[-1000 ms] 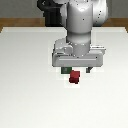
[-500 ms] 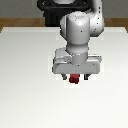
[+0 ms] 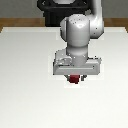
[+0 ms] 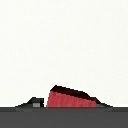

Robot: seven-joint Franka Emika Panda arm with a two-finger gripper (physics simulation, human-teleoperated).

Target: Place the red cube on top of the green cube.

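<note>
The red cube (image 3: 75, 80) lies on the white table (image 3: 25, 75) just under the arm's hand, and only its lower part shows there. My gripper (image 3: 75, 76) hangs straight over it. In the wrist view the red cube (image 4: 70, 97) sits tilted between two dark fingertips (image 4: 33, 103) with a gap still left at one side, so the gripper (image 4: 70, 103) doesn't look shut on it yet. The green cube is hidden in both views.
The robot's black base (image 3: 60, 17) stands at the far edge of the table. A brown floor strip (image 3: 15, 22) runs behind the table.
The hand has come down a little onto the red cube. The cube stays in about the same spot.
</note>
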